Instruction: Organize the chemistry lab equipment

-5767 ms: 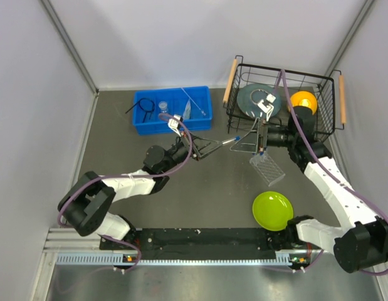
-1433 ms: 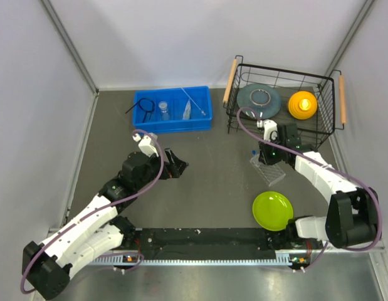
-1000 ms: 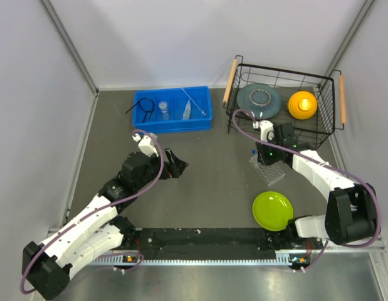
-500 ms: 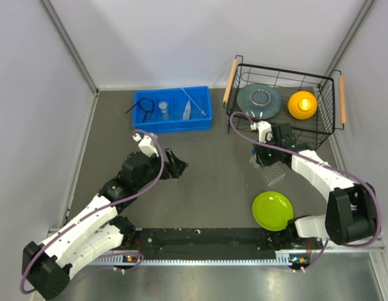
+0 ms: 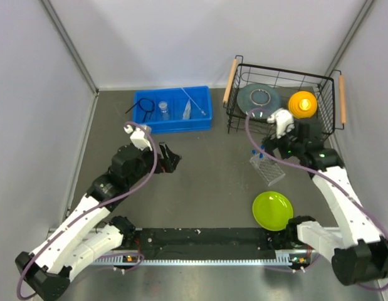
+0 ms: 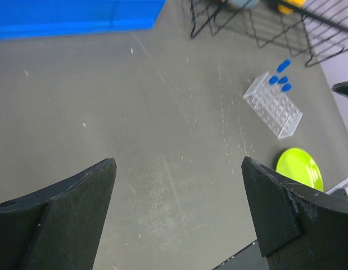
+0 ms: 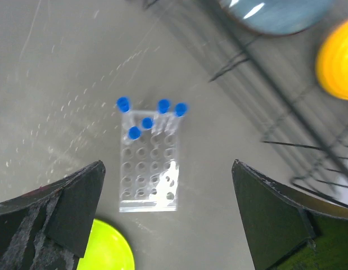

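Rack (image 7: pixel 148 169) with blue-capped tubes (image 7: pixel 147 121) sits on the worktop (image 5: pixel 206 182) between basket (image 5: pixel 324 94) and green plate (image 5: pixel 272 211). Left fingers (image 6: pixel 67 208), right fingers (image 7: pixel 67 208) both gape empty; I'd pinch its long sides low, lift level.

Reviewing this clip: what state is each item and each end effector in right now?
Left end effector: open, empty.
Right end effector: open, empty, not touching the rack.
Tube rack: upright on the table, most holes empty.
Blue-capped tubes: five, standing in one end of the rack.
Lime-green plate: flat on the table, empty.
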